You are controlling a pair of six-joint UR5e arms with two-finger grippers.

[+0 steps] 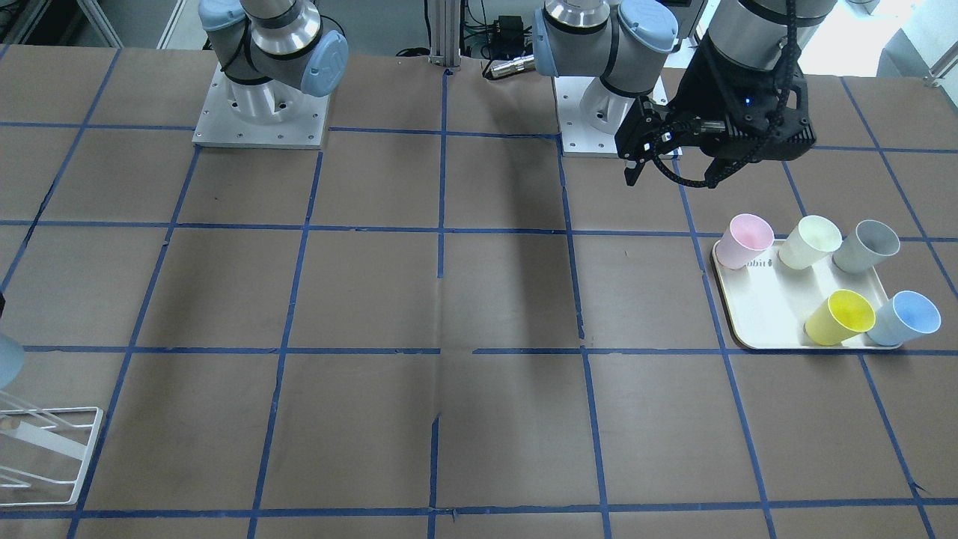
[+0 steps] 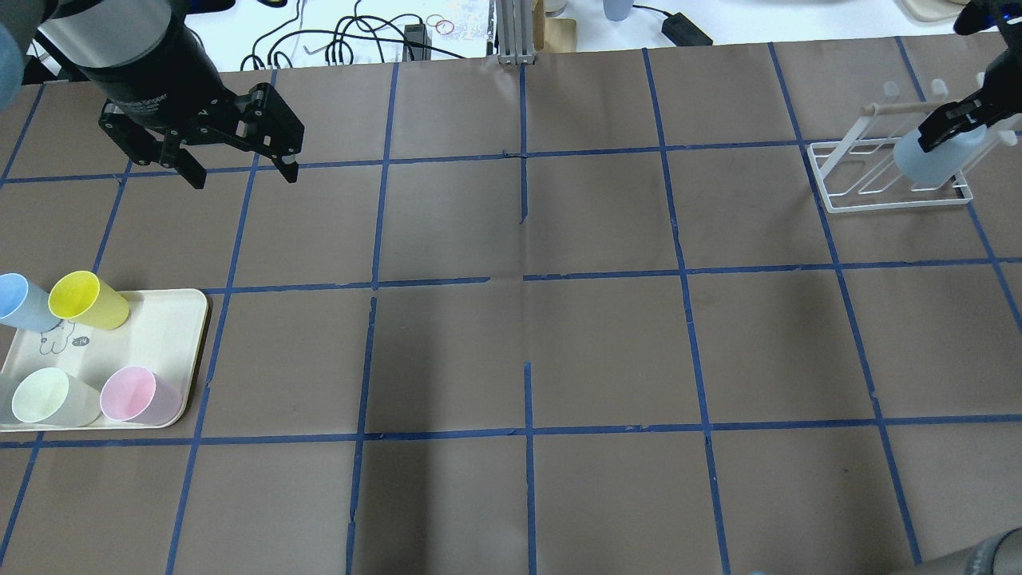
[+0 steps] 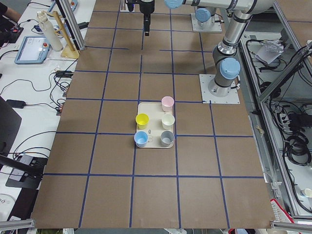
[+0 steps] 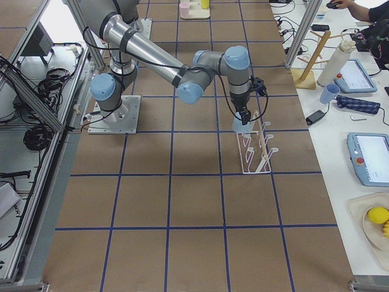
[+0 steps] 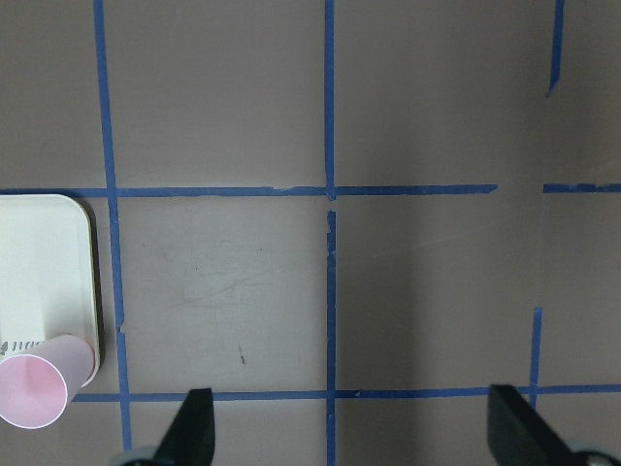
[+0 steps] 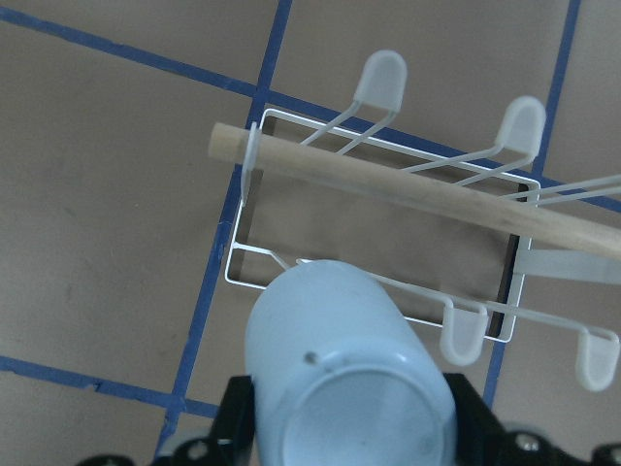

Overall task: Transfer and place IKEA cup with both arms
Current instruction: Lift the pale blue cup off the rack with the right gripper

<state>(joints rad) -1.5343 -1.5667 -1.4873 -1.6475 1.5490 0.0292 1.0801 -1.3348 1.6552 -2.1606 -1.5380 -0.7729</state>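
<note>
The IKEA cup [image 2: 930, 157], a pale blue tumbler, is held in my right gripper [image 2: 950, 128] over the white wire rack [image 2: 870, 176] at the far right. In the right wrist view the cup [image 6: 340, 359] shows its base to the camera, its mouth pointing toward the rack's pegs [image 6: 466, 335]. I cannot tell whether it touches a peg. My left gripper [image 2: 243, 176] is open and empty, above the table beyond the tray [image 2: 160, 319]. In the left wrist view its fingers [image 5: 194, 432] stand wide apart over bare table.
The cream tray [image 1: 756, 314] holds a similar blue cup [image 1: 909, 318], a yellow cup [image 1: 842, 318], a pink cup [image 1: 745, 239], a pale green cup [image 1: 812, 241] and a grey cup [image 1: 868, 245]. The rack has a wooden rod [image 6: 388, 180].
</note>
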